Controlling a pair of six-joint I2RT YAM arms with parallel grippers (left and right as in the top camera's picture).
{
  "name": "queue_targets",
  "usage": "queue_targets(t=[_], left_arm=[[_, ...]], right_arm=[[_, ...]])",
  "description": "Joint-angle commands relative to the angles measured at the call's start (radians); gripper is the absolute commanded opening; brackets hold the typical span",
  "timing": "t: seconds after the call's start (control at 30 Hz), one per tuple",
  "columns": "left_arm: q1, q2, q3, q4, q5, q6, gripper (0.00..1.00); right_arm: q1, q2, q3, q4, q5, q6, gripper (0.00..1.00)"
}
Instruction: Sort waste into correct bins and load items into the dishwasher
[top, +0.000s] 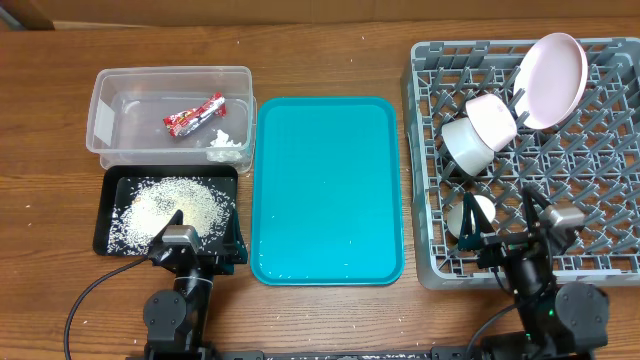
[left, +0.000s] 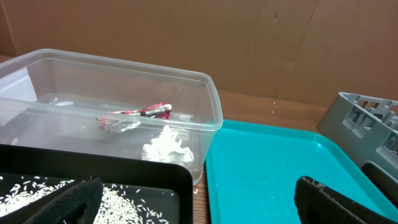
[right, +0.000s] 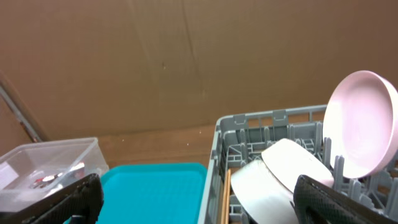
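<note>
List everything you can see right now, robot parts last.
tub: one, clear, far left.
wrapper: one, red, in tub.
tissue: one, white, in tub.
bin tray: one, black, near left.
rice: scattered, white, in bin tray.
serving tray: one, teal, centre.
rack: one, grey, right.
plate: one, pink, upright in rack.
bowls: two, white, leaning together in rack.
cup: one, white, rack's near left.
left gripper: black, open, at bin tray.
right gripper: black, open, at rack.

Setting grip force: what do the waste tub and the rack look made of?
Tub: clear glossy plastic, it seems; the wrapper and tissue show through its wall. Rack: grey matte plastic, probably moulded, judging by its uniform peg grid.
</note>
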Motion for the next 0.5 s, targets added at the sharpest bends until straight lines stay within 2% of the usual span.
queue_targets(t=[0.0, 0.13, 0.33, 0.47], left_arm=[[0.006, -0.005, -0.003, 0.0, 0.007, -0.009, 1.0], [0.006, -0.005, -0.003, 0.0, 0.006, -0.009, 1.0], [0.006, -0.005, -0.003, 0.0, 0.007, -0.009, 1.0], [0.006, -0.005, -0.003, 0.0, 0.006, -0.009, 1.0]], right_arm=[[-0.016, -0.078, -0.096, 0.063, -0.002, -0.006, 1.0], [-0.028, -0.161, -0.213, 0.164, -0.001, -0.006, 1.0], [-0.032, -0.163, -0.364, 0.414, -0.002, -0.006, 1.0], [-0.032, -0.163, -0.371, 0.409, 0.0, -0.006, 1.0]])
